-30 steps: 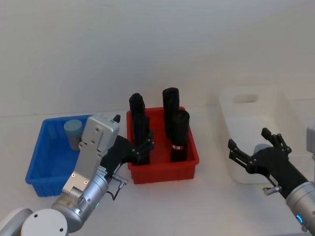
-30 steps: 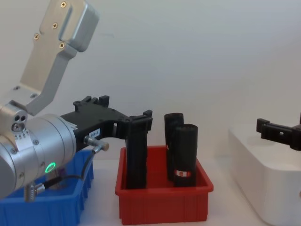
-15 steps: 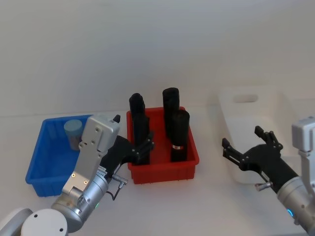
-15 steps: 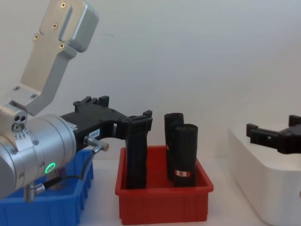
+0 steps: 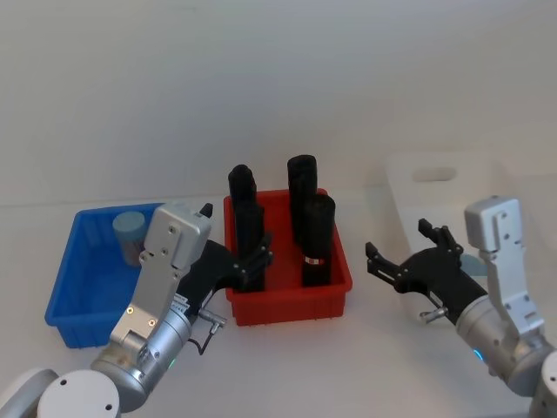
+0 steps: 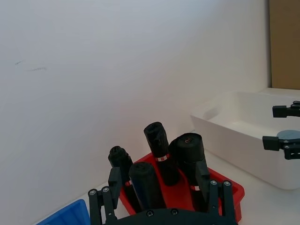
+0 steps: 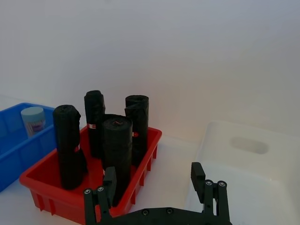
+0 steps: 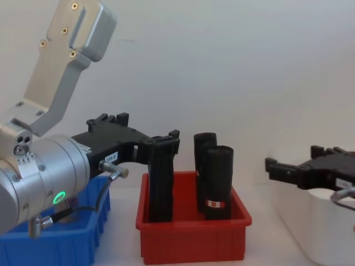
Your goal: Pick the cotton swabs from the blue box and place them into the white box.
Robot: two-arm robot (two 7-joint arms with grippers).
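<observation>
Head view: the right gripper (image 5: 399, 248) is being carried leftward, off the white box (image 5: 487, 170) and toward the red bin (image 5: 287, 310). One second ago it was being held over the box's near part, so a return for the next pick is being inferred. Its fingers are being held spread, with nothing between them. One cotton swabs jar (image 5: 129, 233) is being left upright in the far part of the blue box (image 5: 63, 277), so the transfer is being judged unfinished. The left gripper (image 5: 254, 259) is being kept parked between the blue box and the red bin, unmoved, its fingers apart and empty. Left wrist view: the black rolls (image 6: 159, 150) are being framed just beyond the left gripper's spread fingers. Farther off, a pale blue lid (image 6: 289, 134) is being shown behind the right gripper's fingers, against the white box. Whether that lid is resting on the box floor cannot be told. Right wrist view: the right gripper's two fingers are being shown wide apart and empty, with the red bin ahead and the remaining jar in the blue box beyond it. Chest view: the right gripper is being brought well into the frame above the white box's near-left edge, whereas earlier only its tip was being shown at the right border.
</observation>
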